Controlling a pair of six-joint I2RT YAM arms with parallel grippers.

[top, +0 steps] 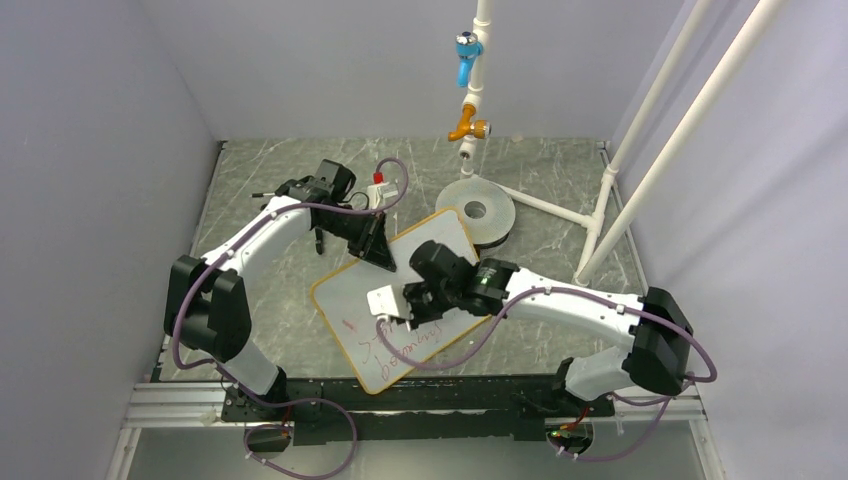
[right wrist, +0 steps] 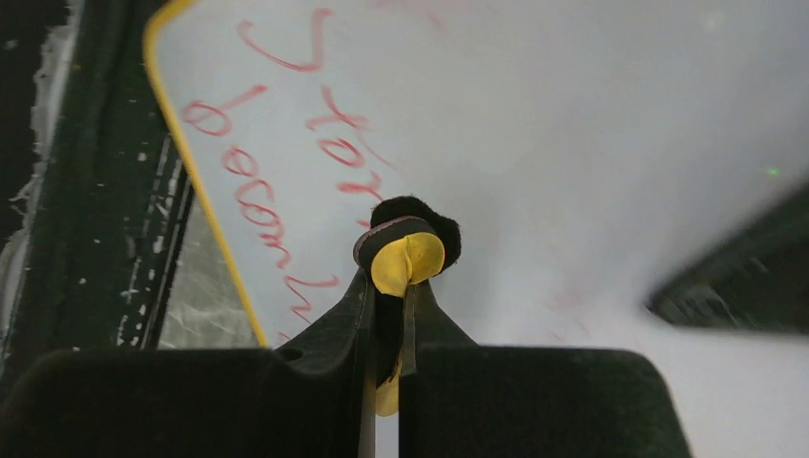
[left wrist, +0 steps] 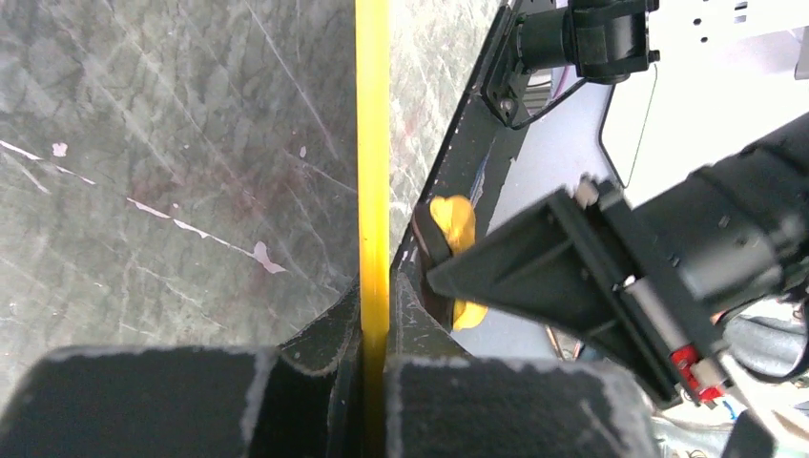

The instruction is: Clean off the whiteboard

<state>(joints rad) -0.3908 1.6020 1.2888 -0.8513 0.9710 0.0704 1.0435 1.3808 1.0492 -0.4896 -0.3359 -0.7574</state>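
On the middle of the table (top: 560, 262): the whiteboard (top: 345, 298), set diagonally. One corner points at the near edge by the arm bases. The opposite corner points toward the far edge and ends at the round grey disc (top: 480, 212). Can't tell from above whether that corner touches or overlaps the disc, or whether the board lies fully flat.

Left gripper (top: 378, 250) is on the board's far-left side. In the left wrist view its jaws are pinched together on the board's yellow-orange edge, which runs out edge-on between the fingers (left wrist: 324, 343). So the left is clamped on the whiteboard.

Right gripper (top: 400, 302) is over the board's middle. In the right wrist view its jaws are closed on a small eraser (right wrist: 408, 260) with a yellow body and a black felt end. The felt end is held off the white surface, just beside the red writing (right wrist: 286, 181).

The red writing is several handwritten lines on the part of the board toward the near edge, close to the frame. The part toward the disc reads white, with a faint pink smudge near the eraser.

Also in view is a white pipe frame (top: 483, 15) along the far and right edges. Its upright carries a blue valve (top: 465, 50) and an orange valve (top: 466, 127) above the disc.
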